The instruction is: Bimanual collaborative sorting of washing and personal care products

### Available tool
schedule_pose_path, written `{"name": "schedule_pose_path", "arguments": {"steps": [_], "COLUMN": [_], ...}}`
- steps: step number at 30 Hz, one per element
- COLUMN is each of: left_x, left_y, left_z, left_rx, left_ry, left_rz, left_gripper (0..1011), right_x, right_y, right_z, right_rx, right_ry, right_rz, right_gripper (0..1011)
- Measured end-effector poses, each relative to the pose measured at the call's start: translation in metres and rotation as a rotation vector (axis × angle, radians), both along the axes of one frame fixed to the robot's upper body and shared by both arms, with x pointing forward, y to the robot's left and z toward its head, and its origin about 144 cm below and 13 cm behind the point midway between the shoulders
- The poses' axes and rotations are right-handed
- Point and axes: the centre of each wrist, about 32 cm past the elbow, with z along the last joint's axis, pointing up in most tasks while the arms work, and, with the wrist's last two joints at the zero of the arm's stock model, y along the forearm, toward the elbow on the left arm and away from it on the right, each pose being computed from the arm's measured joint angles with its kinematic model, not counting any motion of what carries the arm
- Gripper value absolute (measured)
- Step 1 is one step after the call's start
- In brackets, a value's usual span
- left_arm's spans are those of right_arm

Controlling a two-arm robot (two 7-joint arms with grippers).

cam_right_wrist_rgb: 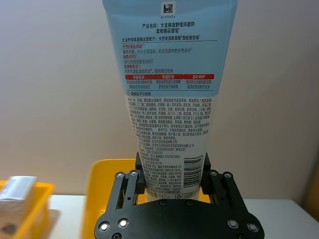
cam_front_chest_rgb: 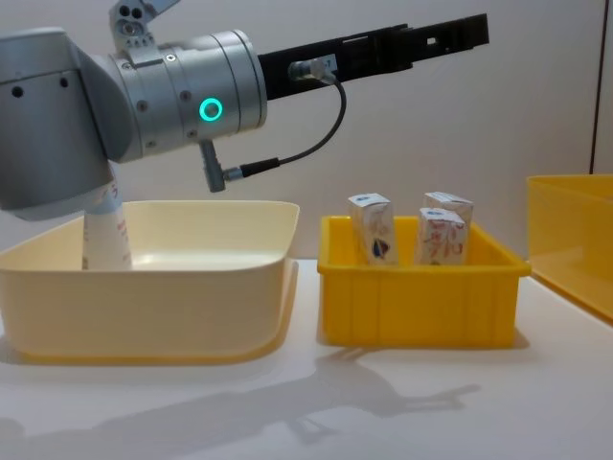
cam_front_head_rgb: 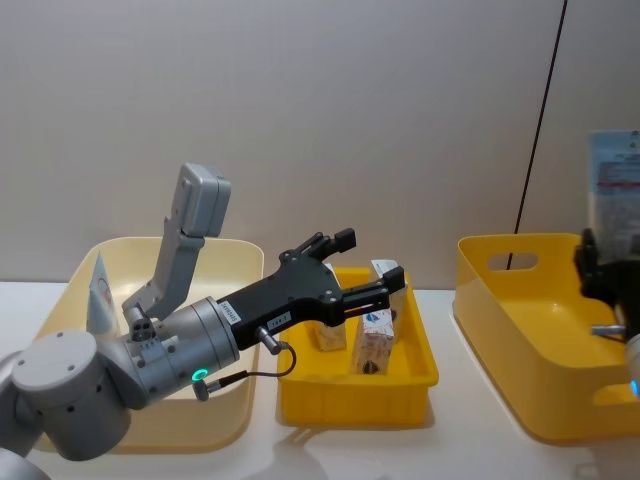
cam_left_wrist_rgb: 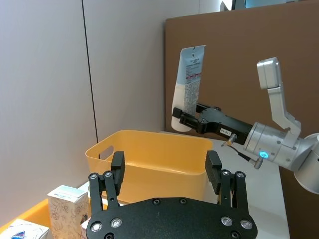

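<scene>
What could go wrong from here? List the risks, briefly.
1. The right end effector clamps the tube low, near its cap end; the tall top could tip or slip above the large yellow tub.
2. The left end effector hangs open over close-standing cartons in the small yellow bin; a descending finger might topple one.

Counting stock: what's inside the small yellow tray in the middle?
Three white cartons stand upright in the yellow tray. The left gripper above covers part of it, so anything lying flat may be hidden.
</scene>
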Motion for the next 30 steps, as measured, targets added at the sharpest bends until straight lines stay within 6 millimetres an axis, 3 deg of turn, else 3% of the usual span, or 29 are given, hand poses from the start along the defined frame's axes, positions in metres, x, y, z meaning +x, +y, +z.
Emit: {"name": "schedule_pose_path", "arguments": {"steps": [13,30], "left_x": [0.000,0.000], "left_y": [0.000,0.000], "left_z": [0.000,0.000], "left_rx": [0.000,0.000], "left_ry": [0.000,0.000], "left_rz": [0.000,0.000], "left_gripper": [1003,1003], "right_x": [0.004,0.005], "right_y": [-0.018,-0.013], "right_z": [0.002,-0.012], "right_rx": [-0.020,-0.001], "right_ry": [0.106,0.257], "right_rz": [-0.148,-0.142], "right_gripper": [593,593]}}
